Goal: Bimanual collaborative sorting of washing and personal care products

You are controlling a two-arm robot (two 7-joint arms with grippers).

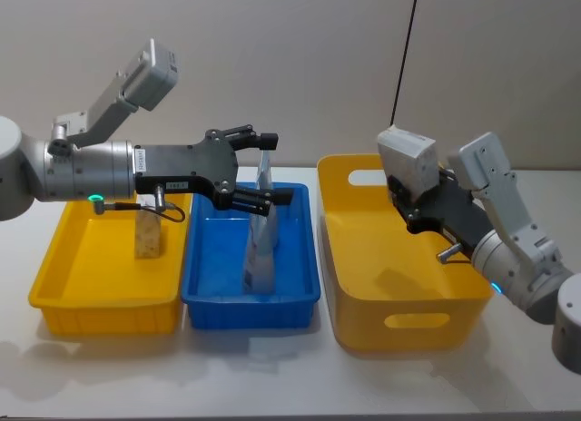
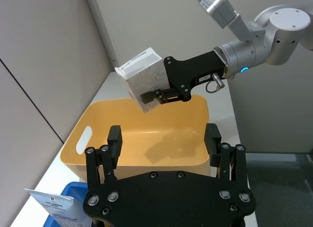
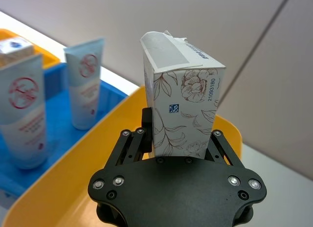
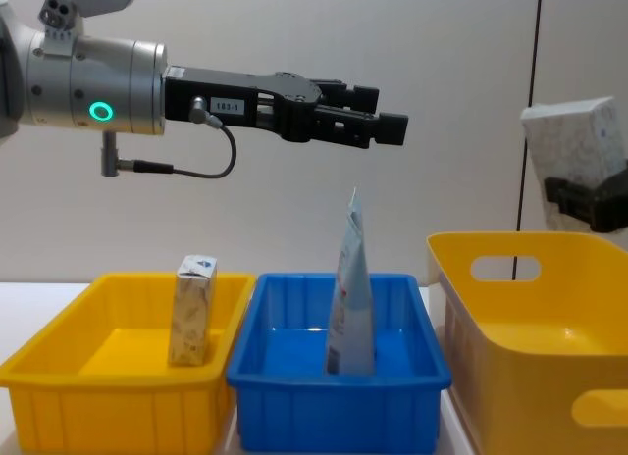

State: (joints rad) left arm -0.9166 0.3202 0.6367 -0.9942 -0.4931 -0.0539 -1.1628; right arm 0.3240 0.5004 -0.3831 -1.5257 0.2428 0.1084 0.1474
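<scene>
Grips a flat grey-white marbled box (image 3: 181, 100) in the right gripper (image 3: 181, 136), fingers pressed against its two broad sides near the lower end, so closed only as far as the box allows. Holds it in the air, tilted, with the taped flap end pointing up. Carries it over the far part of the large yellow bin (image 1: 363, 330) at the right of the white table (image 1: 272, 371), above the rim by the handle slot and clear of the bin's walls and floor.

Spreads the left gripper (image 1: 265, 170) wide, with nothing between the fingers. Reaches level from the left over the blue bin (image 1: 304, 258) in the middle. Hovers above the crimped top ends of the two tapering squeeze tubes (image 1: 261, 249), with a gap showing in the chest view.

In the blue bin, both tubes upright, cap end down and flat end up, close together. Cannot tell whether touching. On the faces turned toward the right gripper, white with a round red mark.

Just beside the blue bin on the left, a low yellow bin (image 1: 54, 289). Inside, a small beige speckled carton (image 1: 148, 235), upright on the floor, nearer the side next to the blue bin, well apart from both grippers.
</scene>
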